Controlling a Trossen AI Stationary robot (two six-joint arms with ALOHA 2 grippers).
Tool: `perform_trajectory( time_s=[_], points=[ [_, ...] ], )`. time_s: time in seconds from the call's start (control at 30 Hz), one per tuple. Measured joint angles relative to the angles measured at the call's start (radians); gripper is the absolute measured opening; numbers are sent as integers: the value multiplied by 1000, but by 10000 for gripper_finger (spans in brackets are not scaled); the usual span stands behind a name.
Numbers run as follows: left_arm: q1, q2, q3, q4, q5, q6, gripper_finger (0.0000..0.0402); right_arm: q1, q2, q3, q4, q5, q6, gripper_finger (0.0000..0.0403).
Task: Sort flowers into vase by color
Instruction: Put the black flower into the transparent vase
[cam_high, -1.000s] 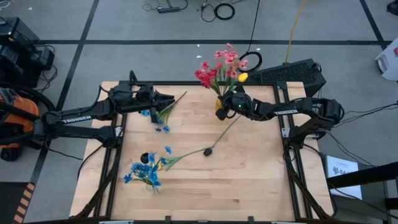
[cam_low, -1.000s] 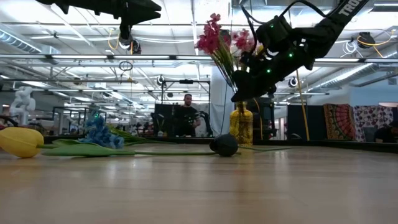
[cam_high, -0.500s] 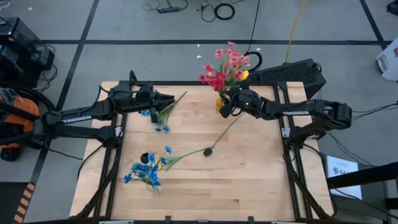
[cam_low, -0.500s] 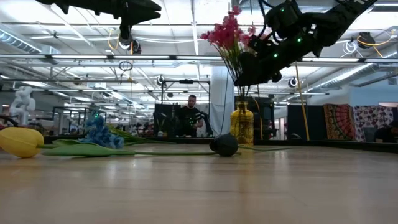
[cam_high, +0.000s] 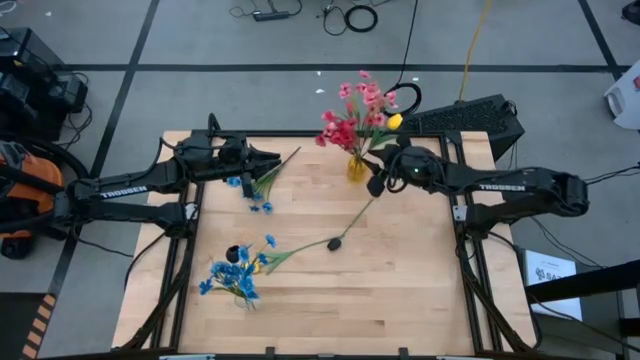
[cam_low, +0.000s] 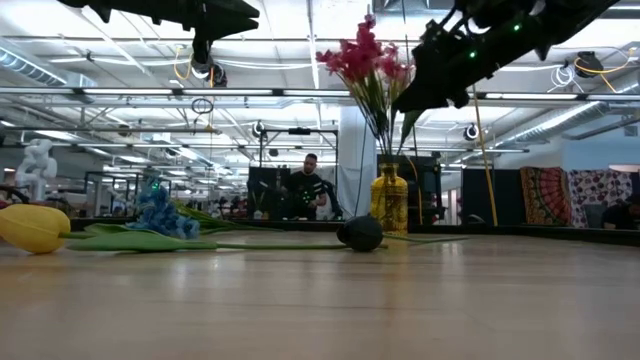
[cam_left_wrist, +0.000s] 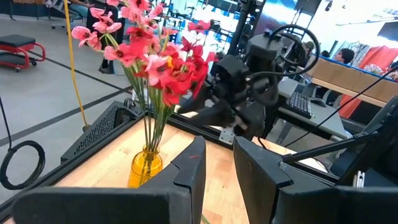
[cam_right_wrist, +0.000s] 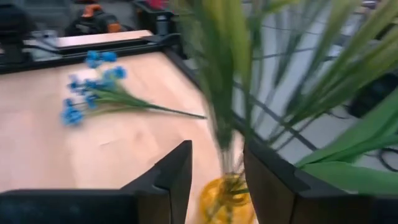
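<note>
The right tool (cam_high: 377, 181), its two dark fingers spread with nothing between them, hangs just beside the small yellow glass vase (cam_high: 356, 168) at the far edge of the pale wooden counter (cam_high: 400, 290), close to the green stems of the pink and red artificial flowers with one yellow bud (cam_high: 361, 110) that stand in that vase. Nearer than the vase, a long-stemmed dark near-black flower head (cam_high: 334, 243) lies flat on the counter, with a blue sprig (cam_high: 255, 188) well to the vase's left under the left tool (cam_high: 272, 160), whose fingers stand apart and empty. A second bunch of blue flowers (cam_high: 236, 275) lies farthest from the vase, toward the near left corner.
</note>
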Motion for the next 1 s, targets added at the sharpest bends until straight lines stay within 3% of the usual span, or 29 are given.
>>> perform_trajectory(
  time_s=[0.27, 0.53, 0.77, 1.0],
  points=[
    [0, 0, 0, 0, 0, 1, 88, 49, -63, 0, -69, -140, -9, 135],
    [0, 0, 0, -62, 0, 30, 88, 95, -65, 0, -137, -146, -47, 135],
    [0, 0, 0, -152, -6, 57, 88, 139, -56, 0, -205, -272, -133, 134],
    [0, 0, 0, -177, -11, 56, 88, 173, -4, 0, -246, -302, -159, 114]
  ],
)
